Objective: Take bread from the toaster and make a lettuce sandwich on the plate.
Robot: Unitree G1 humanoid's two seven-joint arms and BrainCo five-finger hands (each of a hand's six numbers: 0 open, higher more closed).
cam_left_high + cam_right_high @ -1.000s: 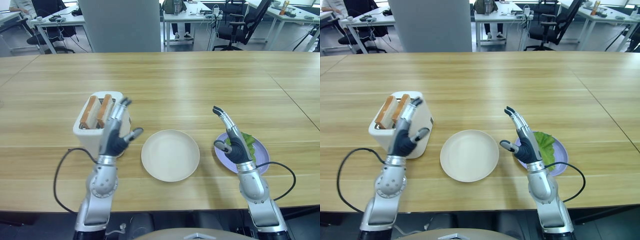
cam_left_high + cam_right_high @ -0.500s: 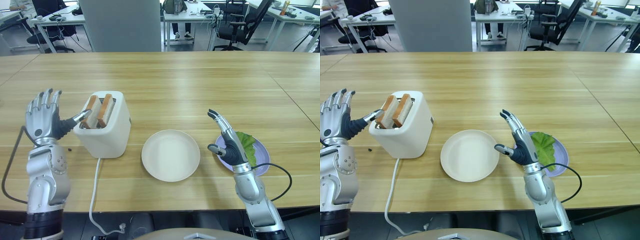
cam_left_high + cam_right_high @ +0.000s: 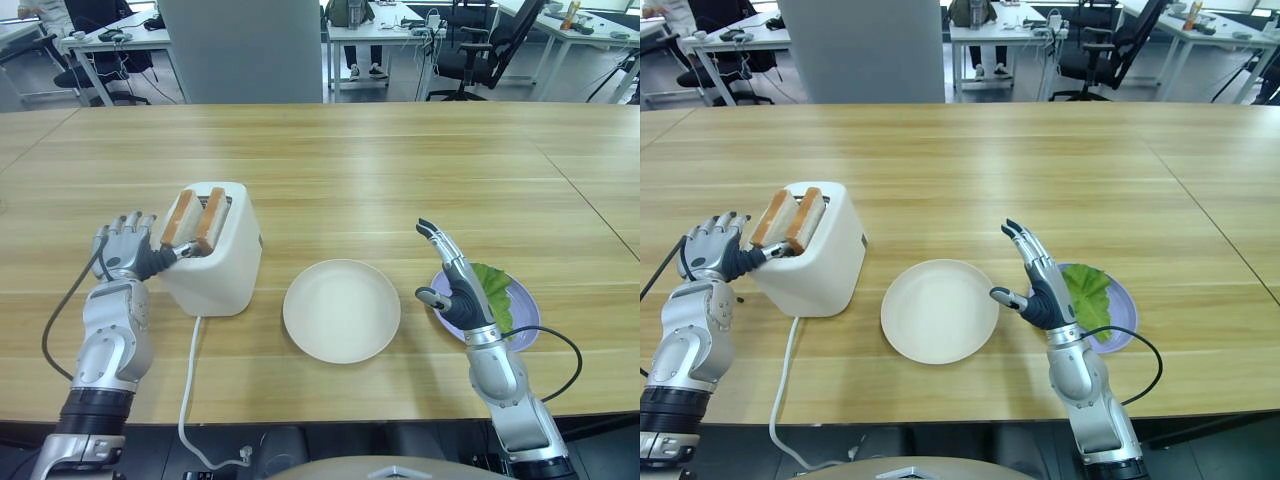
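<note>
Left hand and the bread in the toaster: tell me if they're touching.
Cannot tell. In the left eye view the left hand has fingers ending at the foot of the nearer bread slice; whether on bread or toaster is unclear.

Wooden table (image 3: 400,170) before me. On my left, white toaster (image 3: 215,272), its cord (image 3: 190,370) trailing toward near edge. At centre, cream plate (image 3: 341,311). On my right, purple plate (image 3: 524,312).

Left hand (image 3: 125,250) splayed; right hand (image 3: 460,292) splayed, upright
</note>
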